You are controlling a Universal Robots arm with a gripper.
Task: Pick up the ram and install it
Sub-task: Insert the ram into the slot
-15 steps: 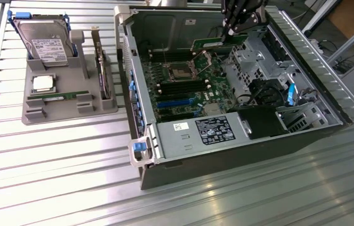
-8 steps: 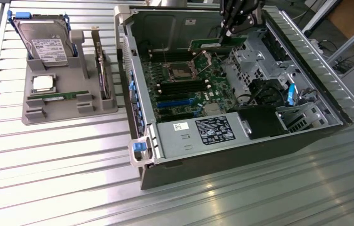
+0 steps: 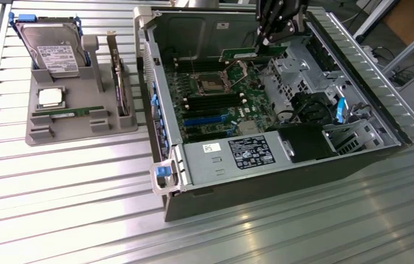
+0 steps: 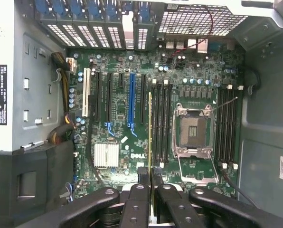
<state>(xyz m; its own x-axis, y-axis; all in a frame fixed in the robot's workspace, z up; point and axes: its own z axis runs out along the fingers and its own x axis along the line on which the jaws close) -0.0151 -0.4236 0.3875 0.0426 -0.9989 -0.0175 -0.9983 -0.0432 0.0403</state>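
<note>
Table (image 3: 60, 181): ribbed, silvery metal slats with a dull shine.
Tray (image 3: 82, 132): grey moulded plastic with blocky holders, at the exterior view's left, beside the case.
Hard drive (image 3: 54, 52): flat metal box in a blue frame, standing at the tray's back; its white label is too small to read.
Processor (image 3: 50, 97): square silver chip lying flat in the tray.
Spare stick (image 3: 71, 112): thin green strip lying in the tray's front slot.
Card (image 3: 121, 82): upright board with a metal bracket at the tray's right edge.
Case (image 3: 266, 187): open dark grey steel box with perforated panels.
Motherboard (image 4: 127, 71): green board with long black and blue slots and a metal-framed socket (image 4: 193, 130).
Power supply (image 3: 222, 159): silvery box with small-print labels that cannot be read.
Gripper (image 4: 150, 175): black jointed fingers, clamped on the ram.
Ram (image 3: 255, 54): thin green stick pinched between the fingertips, hanging over the motherboard near the socket. In the wrist view it is seen edge-on, running parallel to the black slots; contact with a slot cannot be told.
Writing: "DELL" (image 4: 136, 155) in white on the motherboard.
</note>
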